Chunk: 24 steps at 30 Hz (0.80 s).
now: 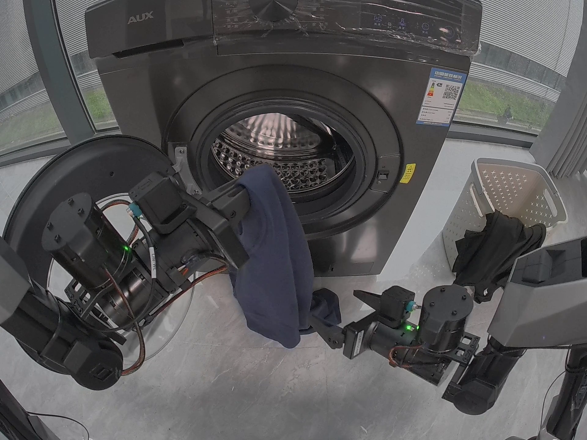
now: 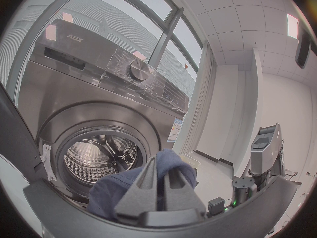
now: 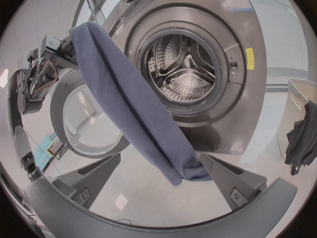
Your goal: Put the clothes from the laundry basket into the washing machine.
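A navy blue garment (image 1: 272, 258) hangs from my left gripper (image 1: 243, 198), which is shut on its top edge just in front of the washing machine's open drum (image 1: 281, 148). In the left wrist view the fingers (image 2: 148, 179) pinch the blue cloth (image 2: 171, 161). My right gripper (image 1: 335, 313) is low near the floor, open wide, with the garment's lower end (image 3: 185, 172) hanging between its fingers (image 3: 228, 179) and lying against one of them. A white laundry basket (image 1: 520, 194) stands to the right with a black garment (image 1: 495, 249) draped over its rim.
The washer's round door (image 1: 79, 178) is swung open on the left, behind my left arm. The grey floor (image 1: 244, 386) lies in front of the machine. A window and curtain are behind the basket.
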Tool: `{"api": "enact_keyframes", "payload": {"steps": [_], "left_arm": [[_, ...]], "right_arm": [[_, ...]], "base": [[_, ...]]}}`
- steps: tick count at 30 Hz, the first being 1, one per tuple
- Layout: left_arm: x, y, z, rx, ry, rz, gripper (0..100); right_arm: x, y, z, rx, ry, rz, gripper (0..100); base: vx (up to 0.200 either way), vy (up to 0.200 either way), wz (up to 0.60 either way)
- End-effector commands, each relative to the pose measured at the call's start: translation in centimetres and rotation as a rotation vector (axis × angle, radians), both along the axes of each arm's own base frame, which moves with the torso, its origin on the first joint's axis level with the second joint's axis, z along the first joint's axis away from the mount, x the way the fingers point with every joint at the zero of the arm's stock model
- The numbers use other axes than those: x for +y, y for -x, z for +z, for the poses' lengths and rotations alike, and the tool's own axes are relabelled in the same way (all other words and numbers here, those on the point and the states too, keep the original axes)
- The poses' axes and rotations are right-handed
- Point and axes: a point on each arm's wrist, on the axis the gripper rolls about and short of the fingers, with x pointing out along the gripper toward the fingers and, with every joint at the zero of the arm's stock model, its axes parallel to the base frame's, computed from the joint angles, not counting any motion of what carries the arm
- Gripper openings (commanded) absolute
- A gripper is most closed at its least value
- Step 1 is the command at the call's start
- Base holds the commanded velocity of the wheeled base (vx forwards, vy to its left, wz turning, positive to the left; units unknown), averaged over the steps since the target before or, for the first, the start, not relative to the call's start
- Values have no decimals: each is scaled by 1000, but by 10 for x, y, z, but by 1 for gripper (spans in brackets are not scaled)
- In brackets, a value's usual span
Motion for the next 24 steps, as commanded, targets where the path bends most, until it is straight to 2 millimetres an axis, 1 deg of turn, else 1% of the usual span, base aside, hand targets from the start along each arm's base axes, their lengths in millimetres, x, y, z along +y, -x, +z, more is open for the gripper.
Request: {"api": "enact_keyframes", "payload": {"steps": [1,3,4,5,8,11,12,14,16,18,21,24], "left_arm": [[-1,10,8,-26,19,-25,0],[-1,10,9,-27,20,-25,0],[-1,10,8,-26,19,-25,0],[-1,10,8,-26,19,-25,0],[-1,10,9,-27,22,-26,0],[-1,10,10,-28,23,-26,0],[-1,10,10,-30,23,-26,0],[-1,11,11,-33,26,-26,0],[-1,11,11,-34,23,-28,0],[-1,11,10,-36,15,-40,0],[0,12,9,-37,5,-56,0],[1,14,11,-44,8,-57,0]], "right_arm": [[18,-12,2,-42,-31,40,100],[25,-10,-1,-47,-28,72,100],[31,-10,-4,-52,-23,88,100],[32,-10,-5,-53,-22,90,100],[44,-12,-11,-57,-25,111,100],[49,-16,-15,-63,-25,118,100],[52,-20,-16,-71,-29,118,100],[59,-35,-21,-88,-45,93,100],[61,-50,-18,-116,-70,68,100],[65,-60,-13,-143,-95,55,100],[68,-64,-14,-150,-104,53,100],[70,-65,-20,-141,-95,39,100]], "base": [[0,0,0],[0,0,0],[0,0,0],[0,0,0],[0,0,0],[0,0,0],[0,0,0],[0,0,0],[0,0,0],[0,0,0],[0,0,0],[0,0,0]]}}
